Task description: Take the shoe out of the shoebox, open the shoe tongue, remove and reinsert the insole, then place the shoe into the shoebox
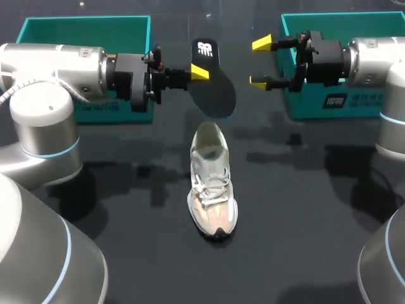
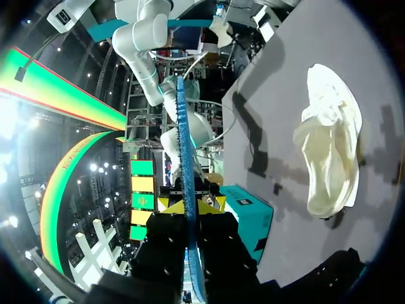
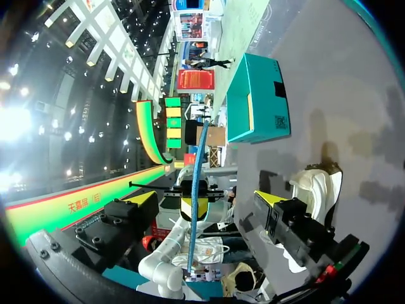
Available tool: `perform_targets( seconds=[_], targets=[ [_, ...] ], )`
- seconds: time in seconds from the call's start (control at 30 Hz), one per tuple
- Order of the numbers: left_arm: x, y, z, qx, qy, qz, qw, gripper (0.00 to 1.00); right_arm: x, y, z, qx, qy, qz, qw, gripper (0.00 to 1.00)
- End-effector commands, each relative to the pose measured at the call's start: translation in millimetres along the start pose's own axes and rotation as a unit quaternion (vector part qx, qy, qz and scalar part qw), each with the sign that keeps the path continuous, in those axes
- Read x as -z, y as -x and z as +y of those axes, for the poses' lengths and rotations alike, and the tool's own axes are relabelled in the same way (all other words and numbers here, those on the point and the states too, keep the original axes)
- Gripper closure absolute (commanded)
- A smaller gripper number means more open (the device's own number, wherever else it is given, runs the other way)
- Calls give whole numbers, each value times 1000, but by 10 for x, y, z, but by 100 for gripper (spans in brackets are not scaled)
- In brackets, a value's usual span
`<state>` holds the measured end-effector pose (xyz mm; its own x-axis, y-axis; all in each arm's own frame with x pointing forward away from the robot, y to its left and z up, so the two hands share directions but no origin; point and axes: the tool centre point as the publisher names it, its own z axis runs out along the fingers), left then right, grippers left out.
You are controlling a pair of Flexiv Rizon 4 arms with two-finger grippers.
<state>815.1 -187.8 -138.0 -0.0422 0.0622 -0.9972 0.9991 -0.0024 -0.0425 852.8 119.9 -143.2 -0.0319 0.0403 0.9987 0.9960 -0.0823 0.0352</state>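
A black insole (image 1: 212, 82) hangs in the air above the table's far middle, held on edge by my left gripper (image 1: 199, 71), which is shut on its side. In the left wrist view the insole (image 2: 184, 145) shows edge-on as a thin blue strip pinched in the gripper (image 2: 188, 206). A pale shoe (image 1: 212, 183) (image 2: 330, 145) lies on the table below, toe toward the front; it also shows beside the left gripper. My right gripper (image 1: 260, 62) stands open just right of the insole, not touching it. From its wrist the insole (image 3: 197, 183) appears ahead of the gripper (image 3: 205, 199), with the shoe (image 3: 313, 183) off to one side.
One teal shoebox (image 1: 85, 38) stands at the back left behind my left arm, another (image 1: 345, 101) at the back right behind my right gripper. A teal box (image 3: 256, 95) shows ahead in the right wrist view, and one (image 2: 250, 212) beside the left gripper.
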Motion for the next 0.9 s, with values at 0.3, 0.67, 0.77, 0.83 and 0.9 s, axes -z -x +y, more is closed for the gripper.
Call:
perform_targets(
  seconds=[0.3, 0.67, 0.77, 0.83, 0.9],
  targets=[
    [182, 88, 18, 424, -36, -39, 904, 100, -9, 1, -1, 0, 0, -1, 1000, 0],
    [118, 79, 40, 541, -11, -52, 839, 100, -9, 1, -1, 0, 0, -1, 1000, 0],
    [107, 112, 33, 678, -1, -26, 735, 100, -9, 1, -1, 0, 0, -1, 1000, 0],
    [121, 155, -68, 671, 9, -14, 741, 100, -9, 1, -1, 0, 0, -1, 1000, 0],
    [130, 181, -136, 627, 27, -17, 778, 100, -9, 1, -1, 0, 0, -1, 1000, 0]
  ],
)
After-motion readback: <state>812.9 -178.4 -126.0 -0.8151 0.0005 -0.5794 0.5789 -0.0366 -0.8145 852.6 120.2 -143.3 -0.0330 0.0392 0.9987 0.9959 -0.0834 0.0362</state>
